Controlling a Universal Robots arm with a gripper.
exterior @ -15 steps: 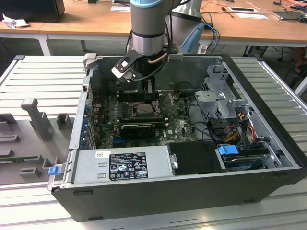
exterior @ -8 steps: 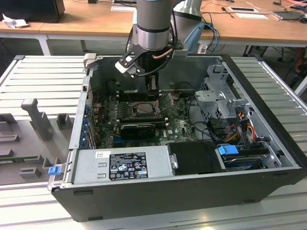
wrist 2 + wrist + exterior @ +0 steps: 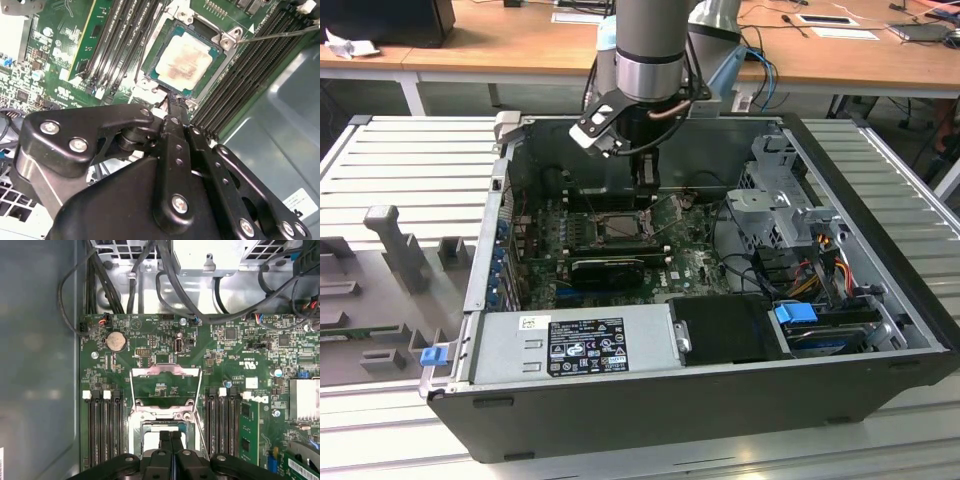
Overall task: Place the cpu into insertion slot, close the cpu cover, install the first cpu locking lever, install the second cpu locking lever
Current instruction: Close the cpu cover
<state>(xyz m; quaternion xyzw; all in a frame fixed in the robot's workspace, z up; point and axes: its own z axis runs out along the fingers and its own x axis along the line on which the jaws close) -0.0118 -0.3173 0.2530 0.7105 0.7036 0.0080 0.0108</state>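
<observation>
The cpu point(image 3: 184, 56) lies flat in the insertion slot point(image 3: 152, 60), its dull silver top face up. In the exterior view the slot point(image 3: 610, 228) is mid-board inside the open computer case. The cpu cover point(image 3: 165, 371), a silver frame with a square cut-out, stands swung open beyond the socket, and the green board shows through it. My gripper point(image 3: 172, 102) hangs just above the socket's edge, fingers shut together with nothing between them; it also appears from the other side point(image 3: 170, 436) and from outside point(image 3: 646, 190). A thin locking lever point(image 3: 280, 34) sticks out free beside the socket.
Long black memory slots point(image 3: 120, 45) flank the socket on both sides. A black graphics card point(image 3: 610, 268) lies in front of it, then the power supply point(image 3: 570, 345). The drive cage point(image 3: 775, 200) and cables point(image 3: 810, 275) fill the exterior view's right. The case walls point(image 3: 490, 240) close in all around.
</observation>
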